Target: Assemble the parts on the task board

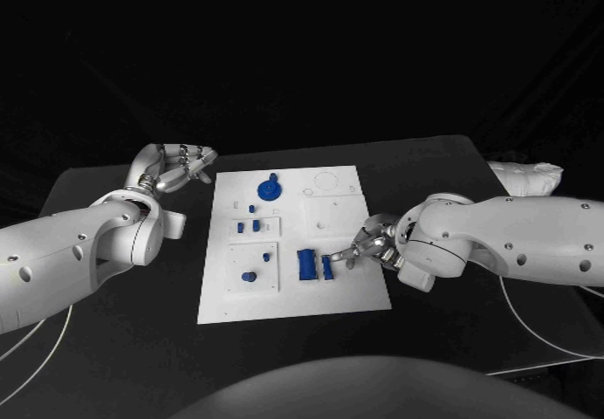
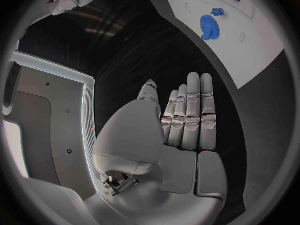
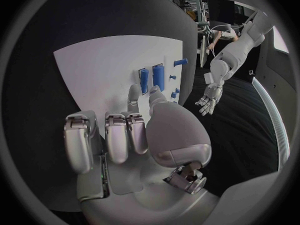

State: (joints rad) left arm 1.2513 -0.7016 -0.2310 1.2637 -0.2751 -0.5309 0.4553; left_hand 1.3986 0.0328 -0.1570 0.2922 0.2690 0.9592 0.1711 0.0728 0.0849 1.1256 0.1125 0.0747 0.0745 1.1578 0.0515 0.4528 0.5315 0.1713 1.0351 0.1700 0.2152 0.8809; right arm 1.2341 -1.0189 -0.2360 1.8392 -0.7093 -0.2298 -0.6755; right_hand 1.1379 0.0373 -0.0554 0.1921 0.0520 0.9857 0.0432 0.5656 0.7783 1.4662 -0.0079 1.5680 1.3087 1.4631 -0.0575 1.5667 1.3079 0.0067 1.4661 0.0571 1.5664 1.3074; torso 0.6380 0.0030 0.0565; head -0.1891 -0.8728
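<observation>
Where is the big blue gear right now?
In the head view the blue gear sits on the far part of the white task board, nearer the left hand, with small blue pegs just in front of it.

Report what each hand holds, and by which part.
Nothing is held. The left hand lies open over the black table beside the task board. The right hand reaches over the board near the narrow blue part, fingers not around it.

Small blue parts (image 1: pixel 256 225) too tiny.
</observation>
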